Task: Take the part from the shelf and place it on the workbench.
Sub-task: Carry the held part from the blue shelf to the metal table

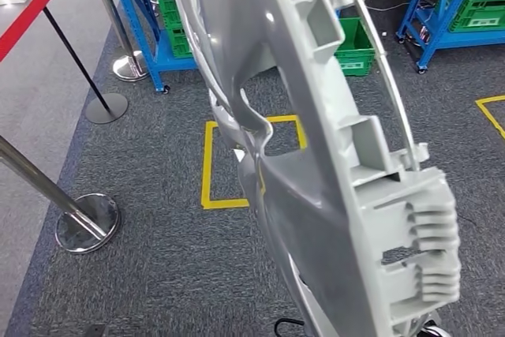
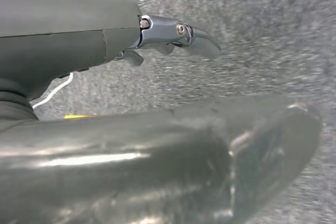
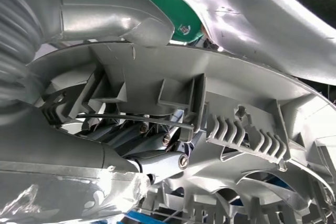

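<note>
Grey carpet (image 1: 149,266) with a yellow taped square (image 1: 207,165) lies below – my right robot hand (image 3: 158,156) grips the large grey ribbed part (image 1: 334,195), raised close before me; my left robot hand (image 2: 174,35) hangs with fingers apart, holding nothing

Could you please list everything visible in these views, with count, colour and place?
large moulded plastic part: one, silver-grey, ribbed, held up close in front of the head camera
blue metal shelving racks: two, blue, far left and far right at the back
green plastic crates: several, green, on the racks and on the floor behind the part
yellow tape markings: two, yellow, on the grey carpet mid-floor and at the right edge
barrier posts: three, two chrome and one black, with round bases, at left
red barrier belt: one, red, top left
left hand: one, grey, fingers apart over the carpet
right hand: one, grey, fingers hooked into the part's ribs
</note>
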